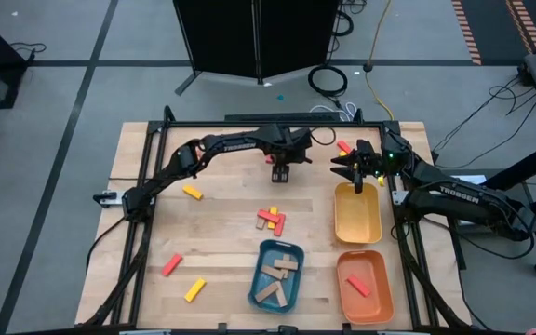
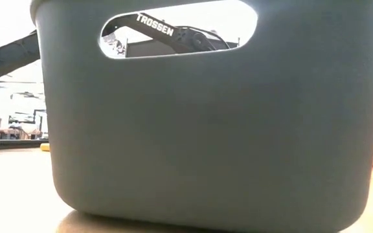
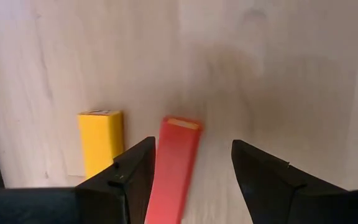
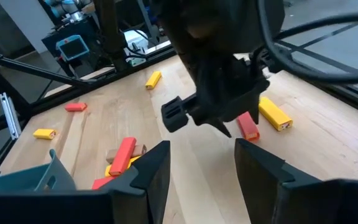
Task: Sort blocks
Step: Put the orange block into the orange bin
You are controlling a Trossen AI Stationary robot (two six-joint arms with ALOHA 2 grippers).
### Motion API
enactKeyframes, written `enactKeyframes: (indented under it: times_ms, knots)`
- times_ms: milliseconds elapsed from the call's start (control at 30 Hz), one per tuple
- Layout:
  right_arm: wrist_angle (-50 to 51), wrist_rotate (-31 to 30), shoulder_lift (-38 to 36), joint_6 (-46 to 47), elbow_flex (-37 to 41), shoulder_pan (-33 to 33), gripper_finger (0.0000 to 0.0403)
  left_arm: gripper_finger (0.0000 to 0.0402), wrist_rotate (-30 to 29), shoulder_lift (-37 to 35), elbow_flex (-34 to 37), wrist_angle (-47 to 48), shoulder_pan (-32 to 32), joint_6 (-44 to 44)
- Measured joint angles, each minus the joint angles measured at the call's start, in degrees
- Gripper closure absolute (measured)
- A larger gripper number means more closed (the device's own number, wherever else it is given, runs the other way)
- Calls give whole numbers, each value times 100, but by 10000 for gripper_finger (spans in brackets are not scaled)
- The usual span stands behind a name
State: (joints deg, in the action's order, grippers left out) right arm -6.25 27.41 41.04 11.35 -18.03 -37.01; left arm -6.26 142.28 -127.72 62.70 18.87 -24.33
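My left gripper (image 1: 282,173) hangs open near the table's far middle, pointing down over a red block (image 3: 176,163) that lies flat on the wood. In the left wrist view the block lies in the gap, close to one finger (image 3: 132,180). A yellow block (image 3: 101,142) lies flat just outside that finger. The right wrist view shows the same red block (image 4: 247,125) and yellow block (image 4: 274,114) below the left gripper's tips. My right gripper (image 1: 350,166) hovers open and nearly level by the far end of the yellow tray (image 1: 357,223), with nothing between its fingers (image 4: 148,174).
Loose red, yellow and tan blocks (image 1: 270,220) lie mid-table, and others (image 1: 192,193), (image 1: 172,265), (image 1: 194,289) lie to the left. The blue tray (image 1: 261,294) holds tan blocks. The orange tray (image 1: 380,302) holds a red one. A tray wall (image 2: 206,129) fills the low view.
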Motion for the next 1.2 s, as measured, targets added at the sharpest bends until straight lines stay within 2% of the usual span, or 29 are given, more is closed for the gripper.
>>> enactKeyframes:
  times_ms: [433,600,833,1200]
  knots:
    - [3,159,0,173,1,0,259,194,184,0,0,637,375,-361]
    - [6,173,0,173,1,0,259,194,375,0,2,610,483,-518]
    - [7,194,0,173,1,0,259,194,116,0,2,587,420,-767]
    - [7,297,0,173,1,-1,259,194,142,0,2,570,503,-1207]
